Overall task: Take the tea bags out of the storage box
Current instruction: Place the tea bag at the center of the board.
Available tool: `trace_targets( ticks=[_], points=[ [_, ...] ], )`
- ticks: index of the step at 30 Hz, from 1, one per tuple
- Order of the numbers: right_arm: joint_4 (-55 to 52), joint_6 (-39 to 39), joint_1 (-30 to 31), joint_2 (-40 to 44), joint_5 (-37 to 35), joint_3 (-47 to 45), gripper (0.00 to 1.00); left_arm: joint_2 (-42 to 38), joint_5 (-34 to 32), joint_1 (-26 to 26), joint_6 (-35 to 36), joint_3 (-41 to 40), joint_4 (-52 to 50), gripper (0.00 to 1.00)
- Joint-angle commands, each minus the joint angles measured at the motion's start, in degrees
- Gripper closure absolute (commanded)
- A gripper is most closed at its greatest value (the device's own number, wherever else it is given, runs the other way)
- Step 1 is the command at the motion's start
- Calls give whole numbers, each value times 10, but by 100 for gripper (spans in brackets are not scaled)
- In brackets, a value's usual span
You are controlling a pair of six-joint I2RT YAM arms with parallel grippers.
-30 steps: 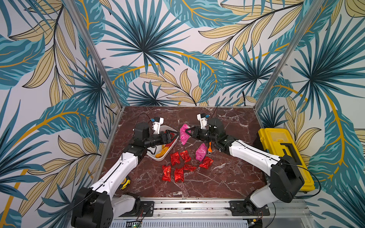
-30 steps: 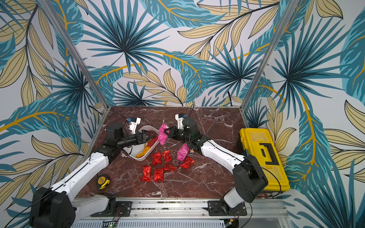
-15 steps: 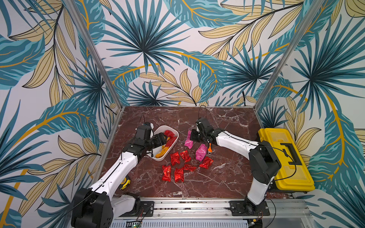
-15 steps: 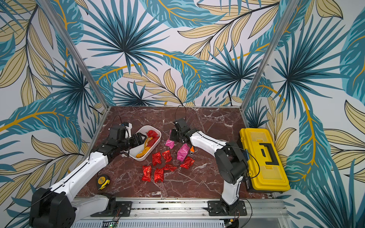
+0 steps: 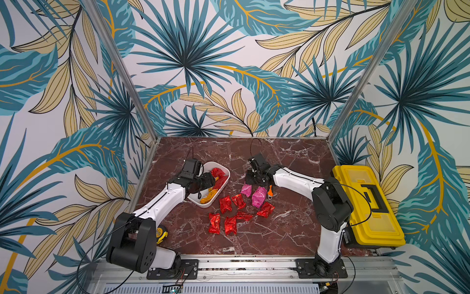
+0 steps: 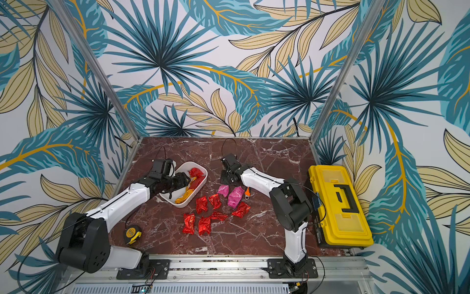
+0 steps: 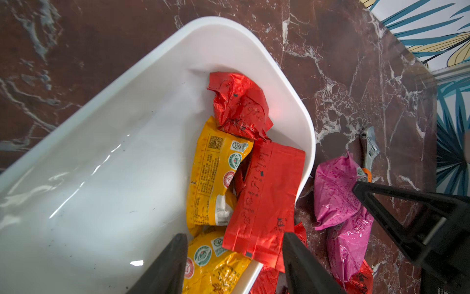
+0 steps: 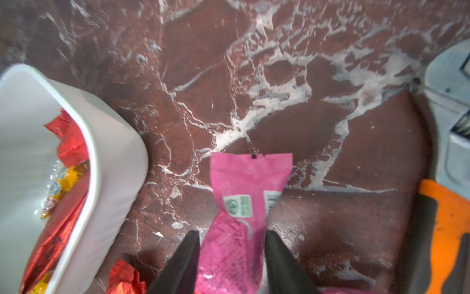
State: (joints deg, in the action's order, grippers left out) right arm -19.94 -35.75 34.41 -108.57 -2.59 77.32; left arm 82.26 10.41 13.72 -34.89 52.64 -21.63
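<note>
Left gripper (image 7: 234, 235) was above the storage box (image 7: 127, 152), black tapered jaws apart over a flat red packet (image 7: 264, 203), not clamped on it. Right gripper (image 8: 231, 233) was low over the table, jaws apart either side of a pink packet (image 8: 244, 203) that lay flat on the marble, not gripped.

Nearest the front edge was a yellow-black tape measure (image 5: 160, 233), round, by the left arm base. Next came six red tea bags (image 5: 230, 225) loose on the dark red, white-veined marble table (image 5: 279, 229): crinkly shiny foil, pillow-shaped with crimped flat ends, some touching. Just behind them were two pink foil packets side by side, and the larger pink one (image 5: 258, 198) had an orange-handled wrench (image 5: 270, 189) just beside it.

Further back on the left was the box, smooth glossy white plastic with rounded corners, lidless. It held a crumpled red packet (image 7: 239, 104) at its far end, the flat red one, and two orange-yellow packets (image 7: 216, 173) with printed labels. A yellow toolbox (image 5: 368, 203) with a black handle stood at the right edge, well apart.
</note>
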Motion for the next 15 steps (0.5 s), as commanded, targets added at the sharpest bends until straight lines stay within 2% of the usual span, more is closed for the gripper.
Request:
trace_targets(
  ticks=[1, 6, 15],
  points=[
    [41, -3, 2, 72, -19, -38, 46, 27, -5, -4, 12, 48, 20, 36],
    [53, -11, 3, 125, -30, -78, 43, 73, -13, -4, -9, 73, 48, 32],
    [69, -34, 3, 152, -24, -125, 43, 172, -24, -2, -38, 128, 93, 35]
  ],
)
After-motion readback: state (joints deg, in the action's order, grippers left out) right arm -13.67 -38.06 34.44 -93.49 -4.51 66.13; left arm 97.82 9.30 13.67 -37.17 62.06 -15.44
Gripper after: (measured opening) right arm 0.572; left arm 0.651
